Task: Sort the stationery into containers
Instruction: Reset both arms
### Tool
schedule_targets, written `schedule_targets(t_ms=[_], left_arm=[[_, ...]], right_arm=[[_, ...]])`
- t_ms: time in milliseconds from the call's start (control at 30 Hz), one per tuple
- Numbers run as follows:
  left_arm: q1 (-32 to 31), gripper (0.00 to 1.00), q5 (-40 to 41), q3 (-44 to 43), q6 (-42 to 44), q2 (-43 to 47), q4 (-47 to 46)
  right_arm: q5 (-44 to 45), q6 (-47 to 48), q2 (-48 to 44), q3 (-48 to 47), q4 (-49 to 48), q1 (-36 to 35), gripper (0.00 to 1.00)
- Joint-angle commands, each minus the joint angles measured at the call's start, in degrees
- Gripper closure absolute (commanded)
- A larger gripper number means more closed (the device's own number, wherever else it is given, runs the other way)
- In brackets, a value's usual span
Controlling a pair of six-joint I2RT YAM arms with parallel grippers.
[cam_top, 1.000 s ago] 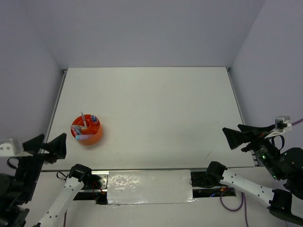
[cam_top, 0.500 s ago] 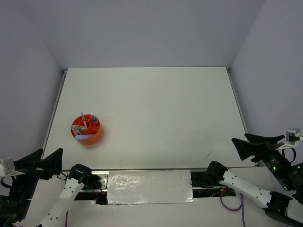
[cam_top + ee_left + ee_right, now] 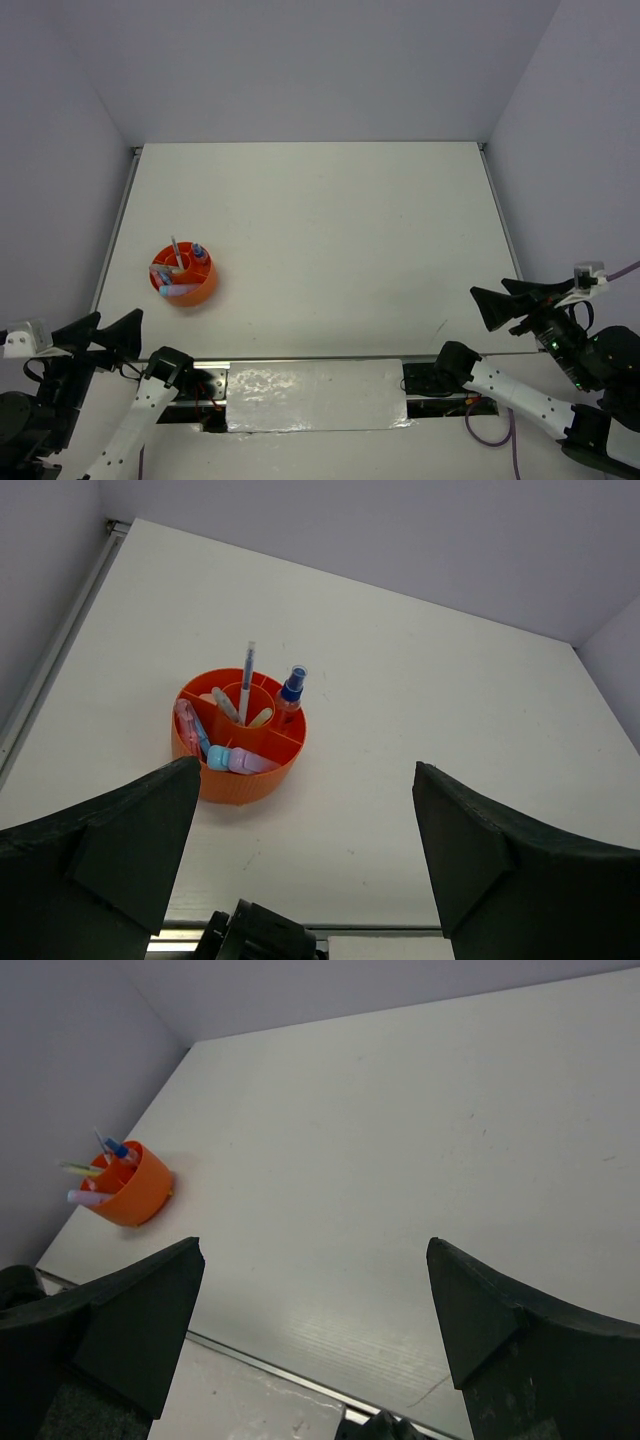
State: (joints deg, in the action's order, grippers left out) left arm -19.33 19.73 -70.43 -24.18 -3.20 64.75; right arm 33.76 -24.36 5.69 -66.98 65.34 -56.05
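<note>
Both arms are built of white tubular links (image 3: 128, 428) joined by rounded black joints (image 3: 168, 365). The left gripper (image 3: 110, 325) and the right gripper (image 3: 488, 292) have broad, matte black, wedge-shaped fingers (image 3: 120, 850). A small white block (image 3: 588, 273) tops each wrist. A purple cable (image 3: 514, 438) loops by the near right base. A green light (image 3: 549, 343) glows on the right wrist. Thin red wires (image 3: 200, 388) show at the left base.

Looking down on a matte white table (image 3: 330, 230), lying under soft, even light. Standing closed in on the left, far and right sides by plain pale lilac walls (image 3: 320, 70). Running along the side edges, thin grey metal rails (image 3: 113, 240). Catching faint glare at the near edge, a glossy white strip (image 3: 315, 395).
</note>
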Motion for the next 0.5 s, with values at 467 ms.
schedule_targets(t_ms=[467], left_arm=[[-0.18,0.01,-0.83,2.67,0.28,0.92,-4.46]], right_arm=[[2.80,0.80,3.80,4.66,-7.25,-0.20,0.00]])
